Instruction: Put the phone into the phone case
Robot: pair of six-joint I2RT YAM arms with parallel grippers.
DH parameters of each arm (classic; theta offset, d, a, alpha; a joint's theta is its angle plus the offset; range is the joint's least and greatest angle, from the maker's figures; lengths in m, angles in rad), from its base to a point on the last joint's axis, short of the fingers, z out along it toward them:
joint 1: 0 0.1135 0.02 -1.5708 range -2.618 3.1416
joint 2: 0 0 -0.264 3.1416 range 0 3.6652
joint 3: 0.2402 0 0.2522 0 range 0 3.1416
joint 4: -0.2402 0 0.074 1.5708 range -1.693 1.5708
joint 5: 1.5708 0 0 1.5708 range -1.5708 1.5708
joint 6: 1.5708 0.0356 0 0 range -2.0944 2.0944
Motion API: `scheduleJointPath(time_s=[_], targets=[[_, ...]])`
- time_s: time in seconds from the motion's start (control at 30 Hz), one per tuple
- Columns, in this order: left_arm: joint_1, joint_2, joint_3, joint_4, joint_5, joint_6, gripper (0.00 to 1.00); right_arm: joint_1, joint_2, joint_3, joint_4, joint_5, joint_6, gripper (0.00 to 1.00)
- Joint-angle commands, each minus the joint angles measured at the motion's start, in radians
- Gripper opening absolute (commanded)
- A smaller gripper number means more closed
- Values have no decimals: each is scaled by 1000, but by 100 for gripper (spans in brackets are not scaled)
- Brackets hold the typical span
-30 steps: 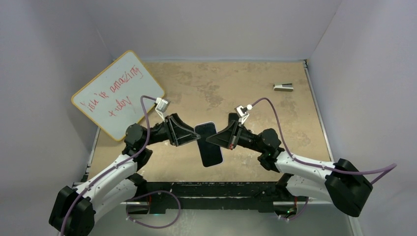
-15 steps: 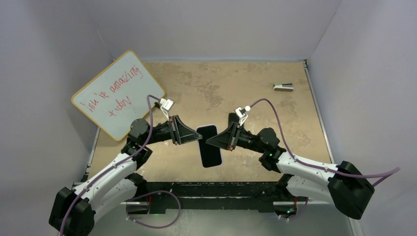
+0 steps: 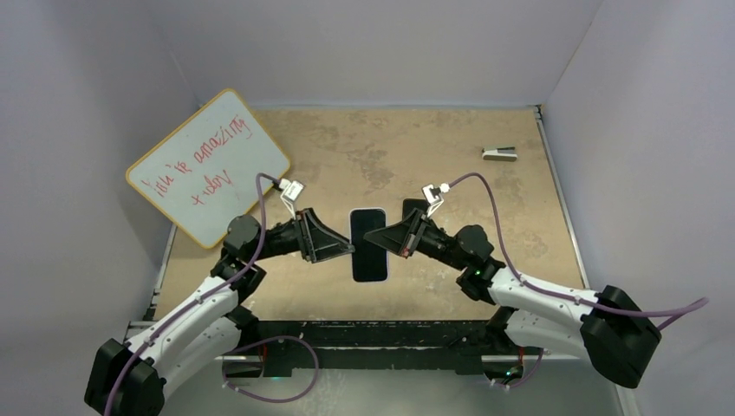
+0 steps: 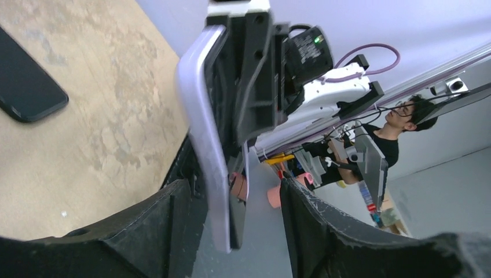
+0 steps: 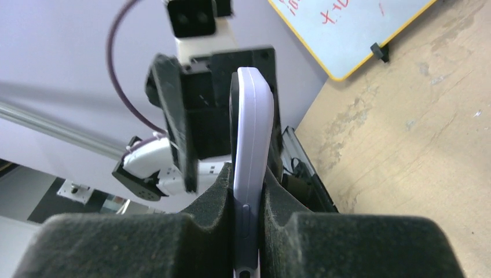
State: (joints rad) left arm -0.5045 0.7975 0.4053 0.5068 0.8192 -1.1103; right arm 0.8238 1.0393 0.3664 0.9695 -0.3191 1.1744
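The phone [image 3: 369, 250], its black face up, sits inside the pale lavender phone case [image 3: 367, 211], which shows as a light rim. Both hang above the table between the arms. My right gripper [image 3: 382, 242] is shut on the case's right edge; in the right wrist view its pads [image 5: 220, 191] pinch the lavender case [image 5: 252, 116]. My left gripper [image 3: 349, 251] is open around the left edge. In the left wrist view the case [image 4: 200, 116] and the dark phone [image 4: 236, 223] stand between its fingers [image 4: 307, 220], with a gap on one side.
Another black phone-shaped slab [image 3: 414, 208] lies flat on the table behind my right gripper, also seen in the left wrist view [image 4: 26, 81]. A whiteboard [image 3: 208, 165] with red writing leans at the back left. A small grey object [image 3: 500, 154] lies back right.
The cased phone has turned from tilted to nearly straight. My left gripper closed on it, then opened again. The right arm kept hold.
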Motion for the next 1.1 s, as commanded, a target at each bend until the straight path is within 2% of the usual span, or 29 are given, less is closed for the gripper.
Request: scheduleJointPath(time_s=[0.0,0.17,0.23,0.3,0.37,0.43,0.5,0.6,0.87,0.93,1.07], targets=[[-12,11,-122,239,2,-134,61,-2,-20,67,103,107,16,0],[-66,71,-164,316,-30,-157,57,-2,7,66,134,131,19,0],[-83,85,-164,328,-40,-159,45,-2,13,60,138,141,20,0],[-85,92,-163,317,-40,-156,27,-2,17,55,138,148,19,0],[-86,89,-162,276,-44,-141,13,-2,18,52,127,151,1,0],[-86,77,-152,170,-59,-104,1,-2,12,51,100,156,-20,0],[-86,65,-130,58,-75,-54,0,-2,1,48,65,163,-43,0],[-86,44,-125,12,-90,-38,0,-2,-18,56,-17,165,-72,1],[-85,39,-81,1,-29,50,0,-2,-54,97,-160,117,-133,35],[-85,31,-67,-16,-9,83,0,-3,-74,116,-208,119,-152,40],[-83,23,-53,-28,21,112,0,-2,-107,158,-297,133,-193,43]])
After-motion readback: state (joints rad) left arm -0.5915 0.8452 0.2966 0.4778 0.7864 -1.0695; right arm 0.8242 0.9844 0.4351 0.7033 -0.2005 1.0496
